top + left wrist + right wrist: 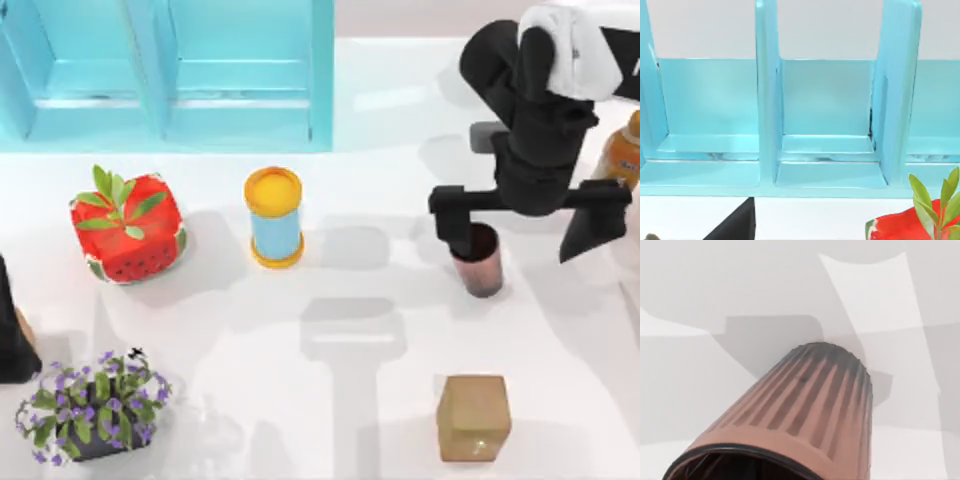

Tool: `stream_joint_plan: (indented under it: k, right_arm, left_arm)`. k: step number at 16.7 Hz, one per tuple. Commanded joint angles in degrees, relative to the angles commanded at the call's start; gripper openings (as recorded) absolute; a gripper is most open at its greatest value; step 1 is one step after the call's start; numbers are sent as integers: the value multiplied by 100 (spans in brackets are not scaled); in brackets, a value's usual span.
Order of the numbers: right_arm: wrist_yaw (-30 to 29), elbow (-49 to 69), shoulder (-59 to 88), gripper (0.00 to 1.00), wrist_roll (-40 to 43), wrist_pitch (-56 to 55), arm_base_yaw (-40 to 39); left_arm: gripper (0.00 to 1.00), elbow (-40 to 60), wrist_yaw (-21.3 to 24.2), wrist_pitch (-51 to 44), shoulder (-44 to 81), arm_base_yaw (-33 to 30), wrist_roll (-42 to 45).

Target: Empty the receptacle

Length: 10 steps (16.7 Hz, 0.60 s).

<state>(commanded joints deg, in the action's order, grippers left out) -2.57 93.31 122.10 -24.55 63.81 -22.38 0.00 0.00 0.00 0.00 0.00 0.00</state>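
A white table [330, 420] carries several items. A yellow-capped blue canister [274, 217] stands near its middle. Left of the canister sits a watermelon-patterned block [127, 228] with green leaves. Behind the canister stands a turquoise shelf unit [165, 75]. In front and to the left is a purple-flowered potted plant [92, 407]. To the right stands a ribbed brown cup [479, 260], with a tan cube [473, 418] further forward.

My right arm reaches in from the far right of the counter and bends down. Its pincer [530, 235] points down at the right side, with its two fingers spread wide apart. My left arm [15, 330] rests at the left edge, on the near side.
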Motion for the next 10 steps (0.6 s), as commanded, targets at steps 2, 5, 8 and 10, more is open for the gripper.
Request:
stream_joint_plan:
  k: [2,5,8,10]
  right_arm:
    - [0,331,-16,100,-1,336,-1]
    - [0,1090,-84,100,5,1241,4]
    - [1,1717,-177,100,16,1923,14]
    - [1,1859,-220,100,22,2073,19]
  left_arm:
    - [100,0,0,0,0,0,0]
    - [100,0,0,0,0,0,0]
    - [100,0,0,0,0,0,0]
    - [100,0,0,0,0,0,0]
